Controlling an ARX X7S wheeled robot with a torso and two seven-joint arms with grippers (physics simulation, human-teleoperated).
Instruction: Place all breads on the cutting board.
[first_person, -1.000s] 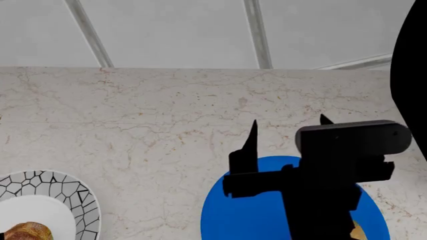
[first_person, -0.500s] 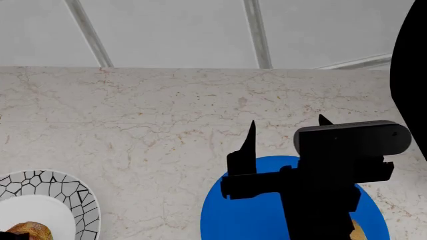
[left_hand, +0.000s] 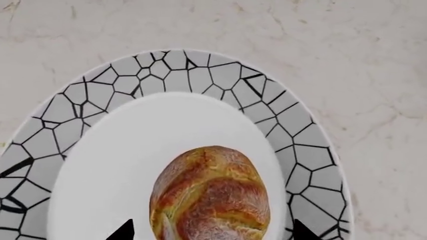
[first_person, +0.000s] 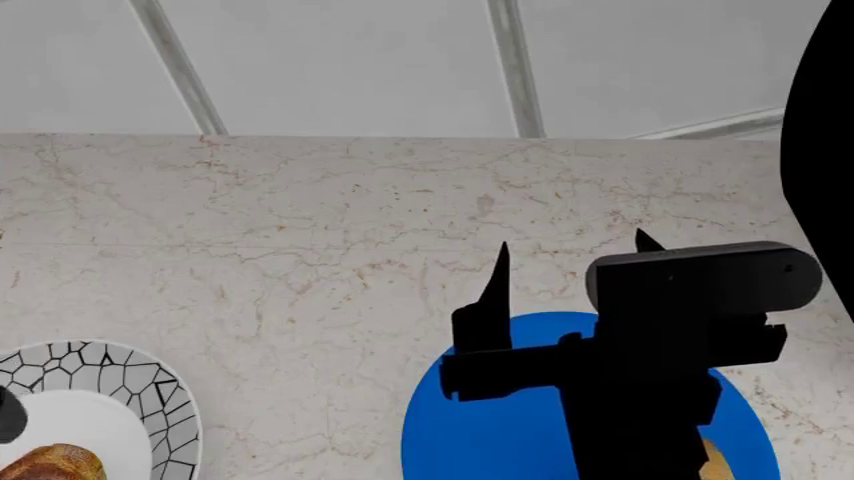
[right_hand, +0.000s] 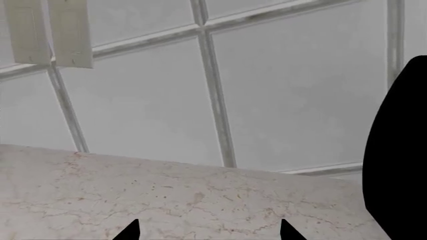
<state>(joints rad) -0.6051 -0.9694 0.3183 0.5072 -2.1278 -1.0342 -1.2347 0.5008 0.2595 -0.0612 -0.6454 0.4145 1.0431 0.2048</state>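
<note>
One bread (left_hand: 210, 195), a golden-brown loaf, lies on the white plate with a black cracked-pattern rim (left_hand: 200, 70). My left gripper (left_hand: 210, 232) is open, with one fingertip on each side of this loaf. In the head view the loaf (first_person: 54, 465) and plate (first_person: 147, 385) sit at the bottom left. A second bread (first_person: 717, 462) peeks out on the blue cutting board, mostly hidden behind my right arm. My right gripper (first_person: 574, 258) is open and empty above the blue cutting board's far edge. The cutting board is partly in view.
The marble counter (first_person: 334, 220) stretches back to a pale tiled wall (first_person: 360, 60). A large black shape (first_person: 821, 150) fills the right edge of the head view. The right wrist view shows counter, wall, a black shape and my fingertips.
A dark part of my left arm has come into the head view at the left edge over the white plate. My right gripper has barely shifted.
</note>
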